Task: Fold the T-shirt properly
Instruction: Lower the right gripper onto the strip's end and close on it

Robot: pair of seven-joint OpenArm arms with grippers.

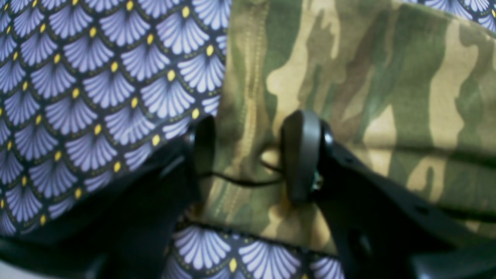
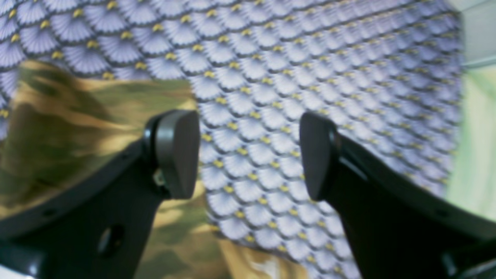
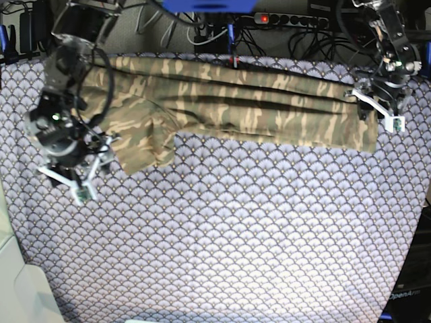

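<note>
The camouflage T-shirt (image 3: 256, 104) lies as a long folded band along the far side of the table, with a sleeve part hanging down at its left end. My left gripper (image 1: 252, 155) is partly open, its jaws straddling the stitched hem at the T-shirt's (image 1: 368, 77) right end. In the base view it (image 3: 381, 111) sits at that end. My right gripper (image 2: 248, 155) is open and empty above the tablecloth, with the T-shirt (image 2: 69, 116) under and beside its left finger. In the base view it (image 3: 73, 180) is beside the shirt's left end.
The purple scallop-patterned tablecloth (image 3: 222, 235) covers the whole table. Cables and a power strip (image 3: 289, 19) run behind the far edge. The table's edge and a pale floor show at the right of the right wrist view (image 2: 476, 116).
</note>
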